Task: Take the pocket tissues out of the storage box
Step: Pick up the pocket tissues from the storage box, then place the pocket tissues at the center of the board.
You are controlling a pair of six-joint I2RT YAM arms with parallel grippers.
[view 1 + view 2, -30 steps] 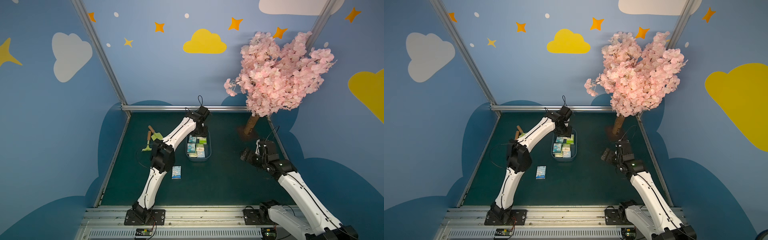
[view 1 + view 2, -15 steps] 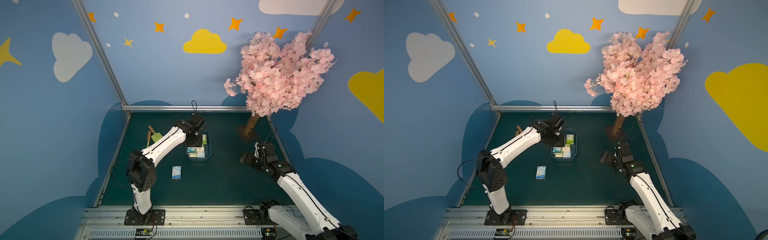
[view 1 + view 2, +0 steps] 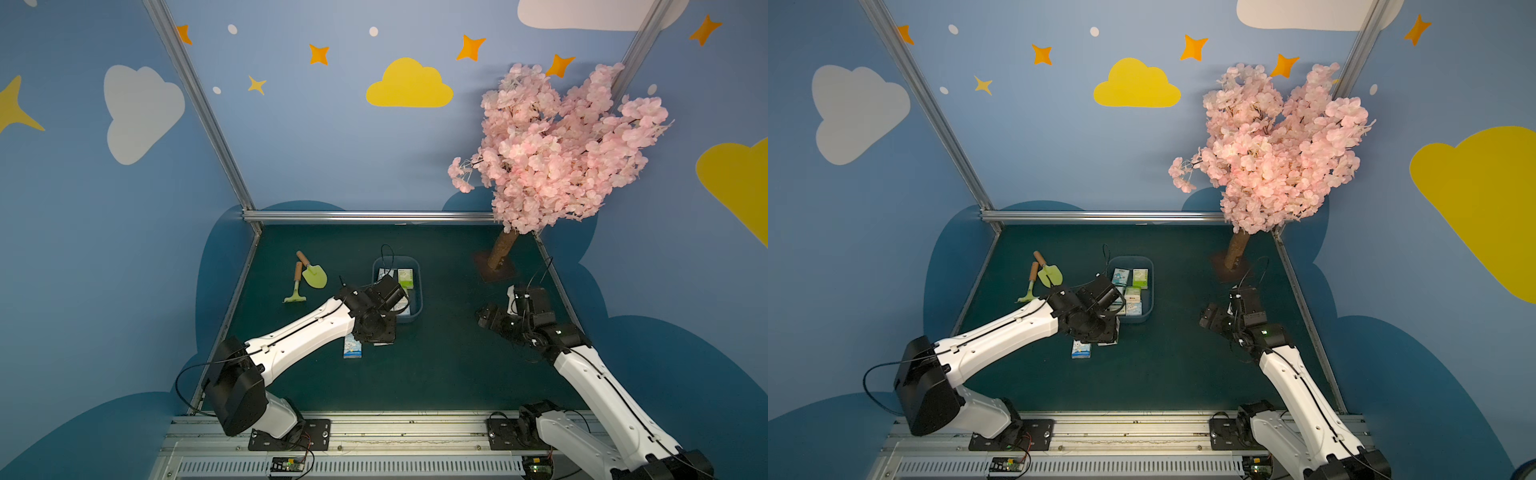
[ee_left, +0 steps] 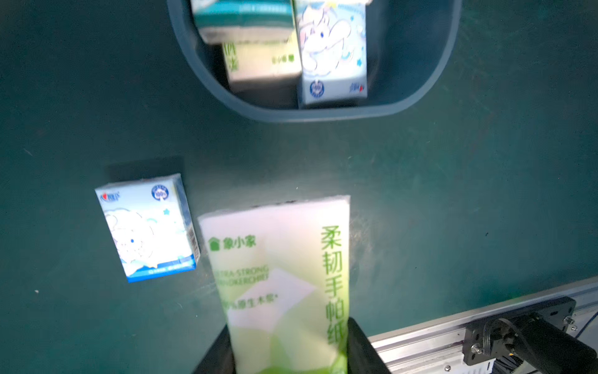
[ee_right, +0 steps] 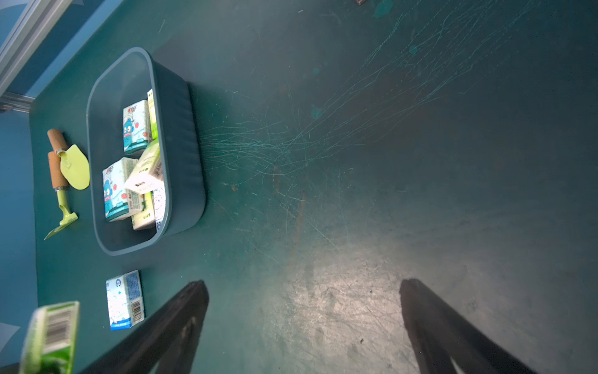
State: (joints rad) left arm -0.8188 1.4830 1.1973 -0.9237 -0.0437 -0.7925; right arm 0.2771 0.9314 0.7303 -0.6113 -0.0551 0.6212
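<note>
A lime green-white pack (image 4: pixel 278 275) of the pocket tissues is gripped at one end by the left claw (image 4: pixel 288 356), whose jaws are spread across its width on its two narrow side edges. It is held outside the storage box (image 3: pixel 417 291), just beside a light blue-white pack (image 3: pixel 352 348) that lies flat on the counter (image 3: pixel 436 365). Whether the held pack touches the counter cannot be told. In both top views the blue pack is seen at about seven o'clock from the box, near its rim. Several more packs (image 3: pixel 1131 291), blue-white and green-white, are seen lying in the box, some tilted over others. The right claw (image 5: pixel 302 284) is spread wide with nothing in it, above bare counter at about three o'clock from the box and well apart from it. A toy trowel (image 3: pixel 313 274) and rake (image 3: pixel 296 286) lie at nine o'clock from the box.
</note>
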